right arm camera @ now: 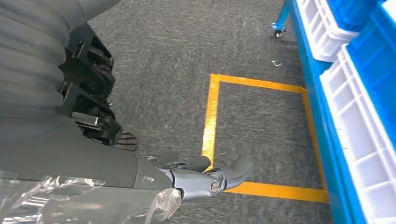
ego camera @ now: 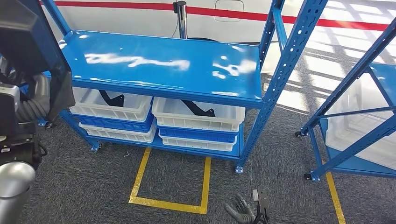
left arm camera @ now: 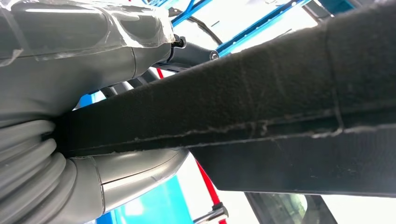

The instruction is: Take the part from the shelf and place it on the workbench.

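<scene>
A large black felt-covered part (left arm camera: 261,112) crosses the left wrist view, and my left hand (left arm camera: 79,60) grips it, grey thumb on one side and palm on the other. In the head view the same part (ego camera: 23,42) is raised at the far left beside the blue shelf (ego camera: 159,65), with my left hand (ego camera: 35,102) under it. More black parts (ego camera: 112,99) (ego camera: 201,109) lie in the white bins (ego camera: 196,119) on the lower shelf level. My right hand (ego camera: 245,210) (right arm camera: 201,175) hangs low over the carpet, fingers loosely apart and holding nothing.
White and blue bins (ego camera: 116,123) are stacked under the bare glossy top shelf. A second blue rack (ego camera: 355,116) with a white bin (ego camera: 359,130) stands on the right. A yellow taped square (ego camera: 170,186) marks the grey carpet in front. A post (ego camera: 181,18) stands behind.
</scene>
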Robot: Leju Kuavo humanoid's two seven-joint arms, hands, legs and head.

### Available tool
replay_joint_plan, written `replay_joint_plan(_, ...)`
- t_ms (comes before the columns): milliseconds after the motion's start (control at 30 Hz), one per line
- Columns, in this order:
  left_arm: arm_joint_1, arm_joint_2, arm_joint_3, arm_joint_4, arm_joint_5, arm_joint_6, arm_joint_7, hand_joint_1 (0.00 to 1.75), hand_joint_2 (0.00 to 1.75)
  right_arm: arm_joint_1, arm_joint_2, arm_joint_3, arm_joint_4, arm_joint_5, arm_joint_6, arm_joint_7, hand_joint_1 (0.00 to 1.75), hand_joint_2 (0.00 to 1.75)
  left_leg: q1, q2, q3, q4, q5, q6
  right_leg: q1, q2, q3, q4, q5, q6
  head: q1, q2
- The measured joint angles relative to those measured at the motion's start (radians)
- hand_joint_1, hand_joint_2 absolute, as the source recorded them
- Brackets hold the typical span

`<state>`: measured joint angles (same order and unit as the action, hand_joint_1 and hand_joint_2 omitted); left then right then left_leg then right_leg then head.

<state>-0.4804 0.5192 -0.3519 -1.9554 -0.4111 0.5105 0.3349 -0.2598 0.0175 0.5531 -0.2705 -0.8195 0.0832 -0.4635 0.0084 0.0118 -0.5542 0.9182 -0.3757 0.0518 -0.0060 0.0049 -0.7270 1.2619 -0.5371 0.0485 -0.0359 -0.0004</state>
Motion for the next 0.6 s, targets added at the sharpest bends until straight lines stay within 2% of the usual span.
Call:
replay_joint_plan(33,0.001,0.0,0.0,0.0,0.0,0.0,0.0,1.75,1.75,0.0,0.0,0.0,0.0,0.001,-0.001,0.0,0.0,1.75,0.0,0.0,-0.014,0.001,0.011,-0.002,-0.002,0.0,0.021,-0.004,0.02,0.001,0.0,0.0)
replay_joint_plan(67,0.002,0.0,0.0,0.0,0.0,0.0,0.0,1.75,1.75,0.0,0.0,0.0,0.0,0.001,-0.001,0.0,0.0,1.75,0.0,-0.001,-0.027,0.002,0.021,-0.004,-0.003,0.0,0.062,-0.048,0.047,0.001,0.0,0.0)
replay_joint_plan(100,0.002,0.0,0.001,0.0,0.0,0.0,0.0,1.75,1.75,-0.001,0.0,0.0,0.0,0.001,-0.001,0.0,0.0,1.75,0.0,-0.001,-0.038,0.005,0.03,-0.008,-0.005,0.0,0.119,-0.117,0.066,0.0,0.0,0.0)
replay_joint_plan(133,0.001,0.0,0.002,-0.001,0.0,0.001,0.0,1.75,1.75,-0.003,0.0,0.0,0.0,0.002,-0.001,0.0,0.0,1.75,-0.001,-0.001,-0.049,0.009,0.038,-0.013,-0.004,0.001,0.18,-0.203,0.07,-0.003,0.001,0.0)
replay_joint_plan(167,0.001,0.0,0.004,-0.001,0.0,0.002,0.0,1.75,1.75,-0.004,0.0,0.0,0.0,0.002,-0.002,-0.001,0.0,1.75,-0.001,0.0,-0.056,0.011,0.047,-0.019,-0.002,0.002,0.223,-0.268,0.067,-0.007,0.001,0.0)
replay_joint_plan(200,0.0,0.0,0.005,-0.002,0.001,0.002,-0.001,1.75,1.75,-0.005,0.0,0.0,0.0,0.002,-0.003,-0.001,0.0,1.75,-0.002,0.001,-0.062,0.011,0.055,-0.025,0.001,0.004,0.247,-0.311,0.061,-0.012,0.001,0.0)
replay_joint_plan(233,0.0,0.0,0.006,-0.002,0.002,0.003,-0.002,1.75,1.75,-0.006,-0.001,-0.001,0.0,0.003,-0.004,-0.001,0.0,1.75,-0.001,0.001,-0.067,0.011,0.065,-0.032,0.005,0.005,0.252,-0.33,0.059,-0.018,0.001,0.0)
replay_joint_plan(267,0.001,0.0,0.007,-0.002,0.004,0.003,-0.002,1.75,1.75,-0.005,-0.001,-0.001,0.0,0.003,-0.005,-0.001,0.0,1.75,0.001,0.002,-0.073,0.009,0.073,-0.039,0.005,0.005,0.243,-0.328,0.068,-0.025,0.001,0.0)
replay_joint_plan(300,0.003,0.0,0.007,-0.002,0.009,0.003,-0.002,1.75,1.75,-0.004,-0.001,-0.001,0.0,0.003,-0.006,-0.001,0.0,1.75,0.004,0.001,-0.081,0.015,0.067,-0.044,0.005,0.004,0.234,-0.33,0.077,-0.033,0.001,0.0)
replay_joint_plan(333,0.006,0.0,0.008,-0.002,0.016,0.004,-0.002,1.75,1.75,-0.004,-0.001,-0.001,0.0,0.003,-0.007,-0.001,0.0,1.75,0.007,0.0,-0.093,0.037,0.041,-0.049,0.004,0.002,0.224,-0.33,0.088,-0.042,0.001,0.0)
replay_joint_plan(367,0.008,0.0,0.008,-0.002,0.026,0.004,-0.002,1.75,1.75,-0.003,-0.001,-0.001,0.0,0.003,-0.008,0.0,0.0,1.75,0.009,-0.001,-0.11,0.081,-0.002,-0.054,0.002,0.0,0.213,-0.331,0.1,-0.05,0.0,0.0)
replay_joint_plan(433,0.01,0.0,0.009,-0.002,0.047,0.004,-0.002,1.75,1.75,-0.003,-0.001,-0.001,0.0,0.004,-0.008,0.0,0.0,1.75,0.011,-0.002,-0.152,0.222,-0.105,-0.06,0.002,-0.002,0.186,-0.331,0.121,-0.057,-0.001,0.0)
replay_joint_plan(467,0.011,0.0,0.009,-0.002,0.056,0.004,-0.002,1.75,1.75,-0.002,-0.001,-0.001,0.0,0.004,-0.009,0.0,0.0,1.75,0.011,-0.002,-0.167,0.29,-0.134,-0.063,0.003,-0.003,0.173,-0.331,0.131,-0.057,-0.001,0.0)
replay_joint_plan(500,0.011,0.0,0.009,-0.002,0.063,0.005,-0.002,1.75,1.75,-0.002,-0.001,-0.001,0.0,0.004,-0.009,0.001,0.0,1.75,0.011,-0.002,-0.169,0.332,-0.14,-0.064,0.003,-0.002,0.159,-0.33,0.141,-0.057,-0.001,0.0)
replay_joint_plan(533,0.012,0.0,0.009,-0.002,0.068,0.006,-0.001,1.75,1.75,-0.002,-0.001,-0.001,0.0,0.004,-0.01,0.001,0.0,1.75,0.011,-0.002,-0.154,0.338,-0.125,-0.064,0.003,-0.002,0.145,-0.33,0.151,-0.055,-0.002,0.0)
replay_joint_plan(567,0.012,0.0,0.009,-0.002,0.071,0.006,-0.001,1.75,1.75,-0.002,-0.001,-0.001,0.0,0.004,-0.011,0.002,0.0,1.75,0.011,-0.002,-0.118,0.304,-0.099,-0.063,0.003,-0.002,0.132,-0.329,0.161,-0.053,-0.002,0.0)
replay_joint_plan(600,0.012,0.0,0.01,-0.002,0.073,0.007,0.0,1.75,1.75,-0.002,-0.001,-0.001,0.0,0.004,-0.011,0.002,0.0,1.75,0.011,-0.002,-0.066,0.236,-0.077,-0.06,0.003,-0.001,0.121,-0.329,0.171,-0.05,-0.002,0.0)
